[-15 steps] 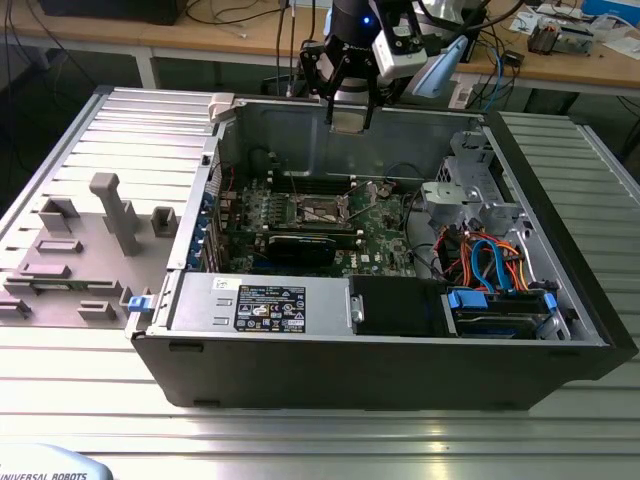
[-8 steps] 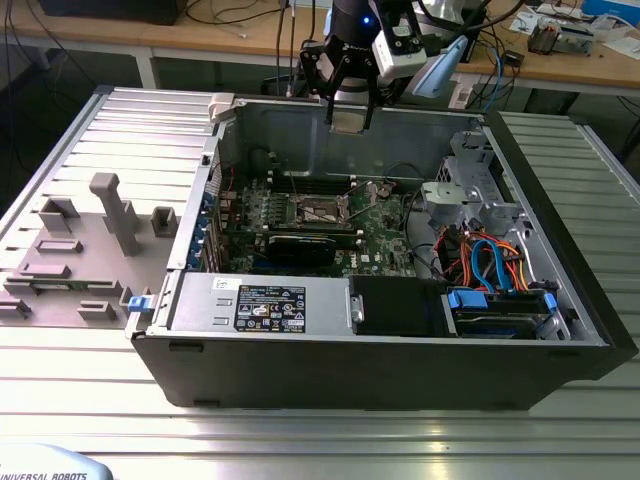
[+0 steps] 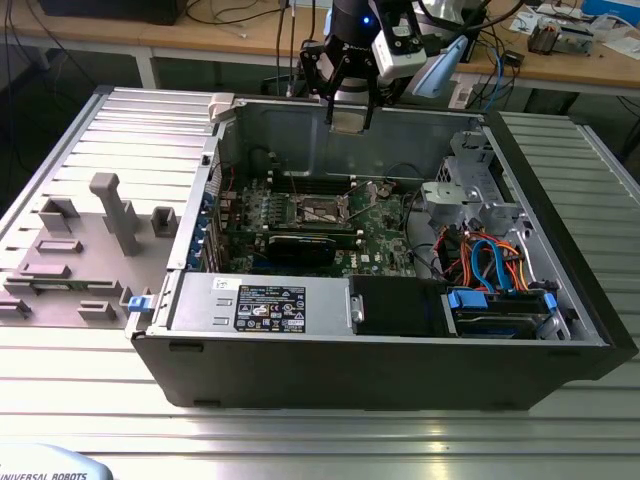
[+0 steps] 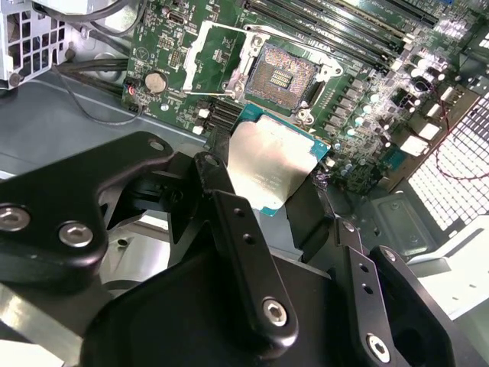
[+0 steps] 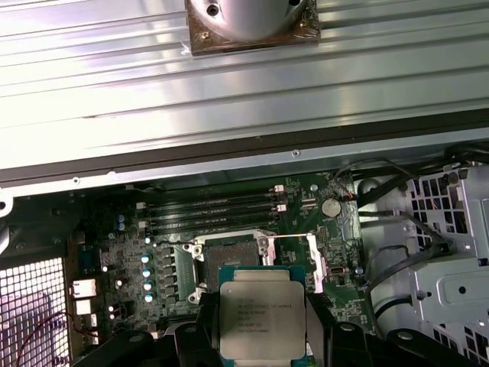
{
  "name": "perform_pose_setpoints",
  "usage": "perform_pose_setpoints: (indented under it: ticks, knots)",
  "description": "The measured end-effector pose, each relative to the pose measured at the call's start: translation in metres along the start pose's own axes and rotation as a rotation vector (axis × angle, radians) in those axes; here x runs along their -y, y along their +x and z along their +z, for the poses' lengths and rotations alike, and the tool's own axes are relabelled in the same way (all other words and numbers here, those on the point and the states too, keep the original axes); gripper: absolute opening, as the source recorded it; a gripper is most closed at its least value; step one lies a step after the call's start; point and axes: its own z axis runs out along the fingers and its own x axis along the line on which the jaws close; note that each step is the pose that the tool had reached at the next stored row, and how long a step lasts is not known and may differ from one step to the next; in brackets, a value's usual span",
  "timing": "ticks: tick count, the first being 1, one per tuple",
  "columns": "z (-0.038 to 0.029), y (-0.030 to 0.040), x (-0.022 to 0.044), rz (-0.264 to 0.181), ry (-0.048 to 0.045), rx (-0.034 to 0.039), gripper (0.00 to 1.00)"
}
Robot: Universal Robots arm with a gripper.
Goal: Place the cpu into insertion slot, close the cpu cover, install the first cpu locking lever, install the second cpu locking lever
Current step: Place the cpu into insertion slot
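cpu (image 5: 261,317): dull silver, teal rim | motherboard (image 4: 172,50): green | cables (image 3: 487,258): blue, orange

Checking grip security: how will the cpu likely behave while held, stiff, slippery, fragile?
The cpu looks like a thin rigid plate, so probably stiff and light. Its smooth metal top suggests it could slip in the gripper, which pinches its edges.

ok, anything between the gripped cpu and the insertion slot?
No, the stretch is bare. In both wrist views the cpu in the tool hangs apart from the open insertion slot, and the cpu cover is swung aside beside it.
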Motion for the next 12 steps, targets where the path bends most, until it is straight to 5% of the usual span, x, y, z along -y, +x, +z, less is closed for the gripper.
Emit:
perform_pose_setpoints:
  ticks: [12]
  knots:
    - [0.0002, 0.0, 0.0, 0.025, -0.0005, 0.0023, 0.54]
